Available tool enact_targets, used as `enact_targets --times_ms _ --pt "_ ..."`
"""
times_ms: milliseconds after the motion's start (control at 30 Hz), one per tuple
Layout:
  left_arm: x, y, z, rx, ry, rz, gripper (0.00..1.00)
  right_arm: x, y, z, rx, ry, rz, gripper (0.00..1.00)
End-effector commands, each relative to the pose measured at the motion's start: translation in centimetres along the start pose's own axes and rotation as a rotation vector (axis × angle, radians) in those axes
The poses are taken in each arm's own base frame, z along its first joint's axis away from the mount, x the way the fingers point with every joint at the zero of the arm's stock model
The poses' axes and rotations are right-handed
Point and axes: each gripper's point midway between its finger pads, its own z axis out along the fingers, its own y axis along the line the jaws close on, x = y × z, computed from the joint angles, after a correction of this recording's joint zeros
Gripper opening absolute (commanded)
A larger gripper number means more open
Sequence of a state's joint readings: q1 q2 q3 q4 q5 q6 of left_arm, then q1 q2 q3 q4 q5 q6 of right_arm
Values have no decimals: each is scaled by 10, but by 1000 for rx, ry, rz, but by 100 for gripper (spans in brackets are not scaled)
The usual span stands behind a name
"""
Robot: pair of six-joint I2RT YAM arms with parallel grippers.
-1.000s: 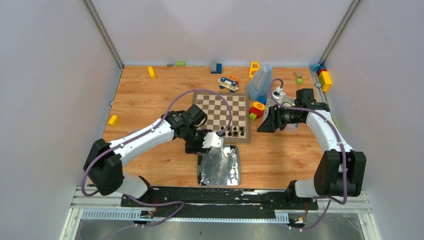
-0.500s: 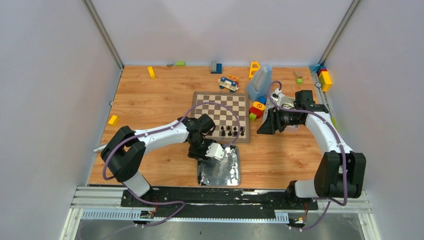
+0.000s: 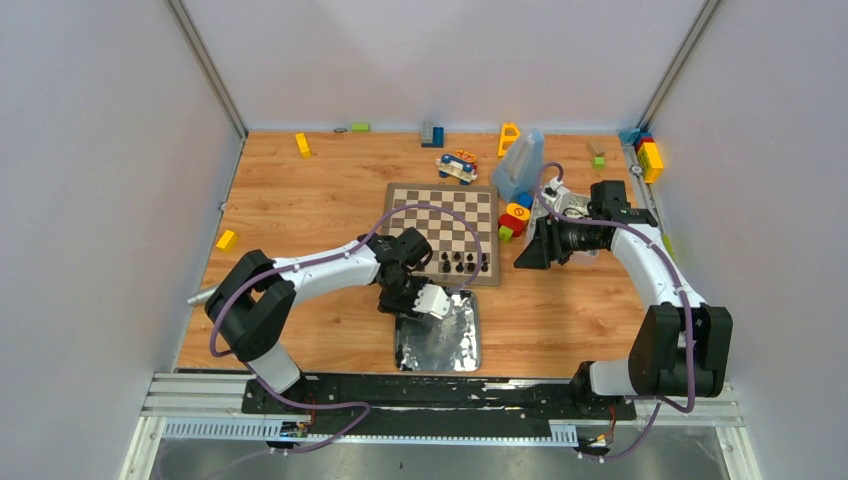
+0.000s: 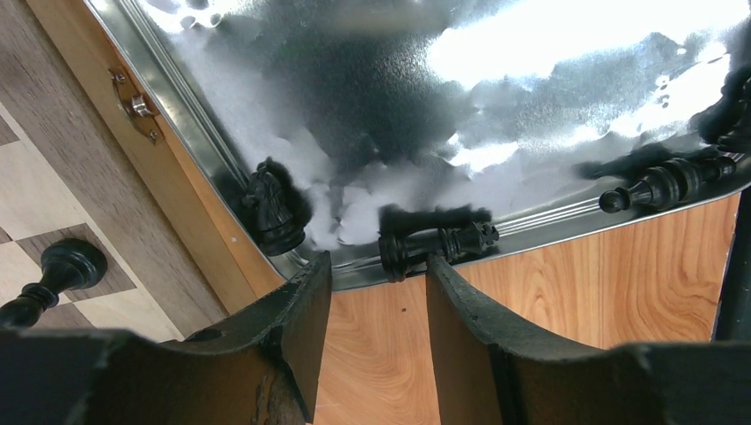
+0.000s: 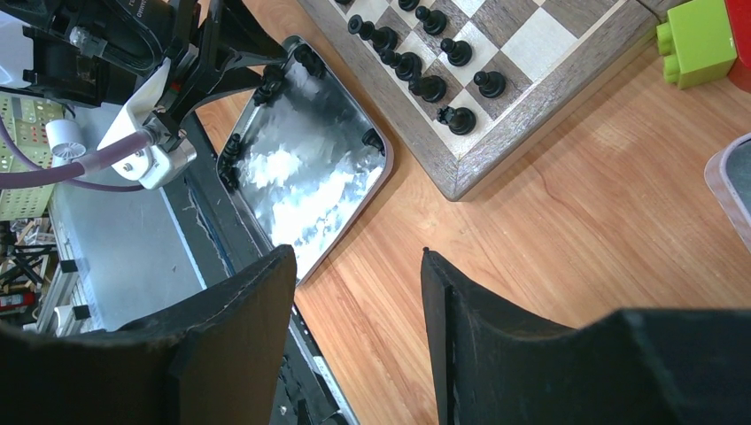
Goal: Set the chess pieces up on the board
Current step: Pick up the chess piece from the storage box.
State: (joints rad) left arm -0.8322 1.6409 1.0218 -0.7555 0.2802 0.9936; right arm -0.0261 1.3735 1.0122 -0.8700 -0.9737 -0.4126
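The board (image 3: pixel 440 220) lies mid-table, with several black chess pieces (image 3: pixel 460 262) on its near right squares; they also show in the right wrist view (image 5: pixel 425 62). A silver tray (image 3: pixel 440 338) sits just in front of the board. My left gripper (image 3: pixel 408 300) is open and empty, low at the tray's far left corner. In the left wrist view its jaws (image 4: pixel 376 266) stand apart just short of a fallen black piece (image 4: pixel 438 243) on the tray rim. A knight (image 4: pixel 274 208) and another fallen piece (image 4: pixel 669 181) lie nearby. My right gripper (image 3: pixel 528 250) is open and empty, right of the board.
Coloured blocks (image 3: pixel 515 215) and a translucent container (image 3: pixel 518 165) stand by the board's right edge. A toy car (image 3: pixel 457 165) lies behind the board. A yellow block (image 3: pixel 227 240) lies at the left, and more blocks (image 3: pixel 650 158) at the back right. A green block (image 5: pixel 700 35) is beside the board.
My left gripper has moved down at the tray's far left corner, its elbow swinging inward. The right arm has barely moved.
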Motion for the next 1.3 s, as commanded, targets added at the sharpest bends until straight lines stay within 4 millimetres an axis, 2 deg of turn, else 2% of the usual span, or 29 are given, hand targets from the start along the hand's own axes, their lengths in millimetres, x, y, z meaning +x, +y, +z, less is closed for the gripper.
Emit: enact_targets --times_ms 0,367,600,1100,1267 --pt "-8 8 0 -23 -17 12 51 -6 4 -1 -5 -26 -67 55" --pt "-13 9 5 -44 -17 16 47 -5 4 -1 -8 -23 -65 55" --pt "-14 2 10 -15 -21 -8 45 -4 3 0 -8 -19 -64 55" --pt "-4 0 5 -38 11 47 49 -3 2 1 -18 -9 -48 55" --pt "-7 3 3 -53 3 78 50 -2 1 2 -22 -6 -41 54"
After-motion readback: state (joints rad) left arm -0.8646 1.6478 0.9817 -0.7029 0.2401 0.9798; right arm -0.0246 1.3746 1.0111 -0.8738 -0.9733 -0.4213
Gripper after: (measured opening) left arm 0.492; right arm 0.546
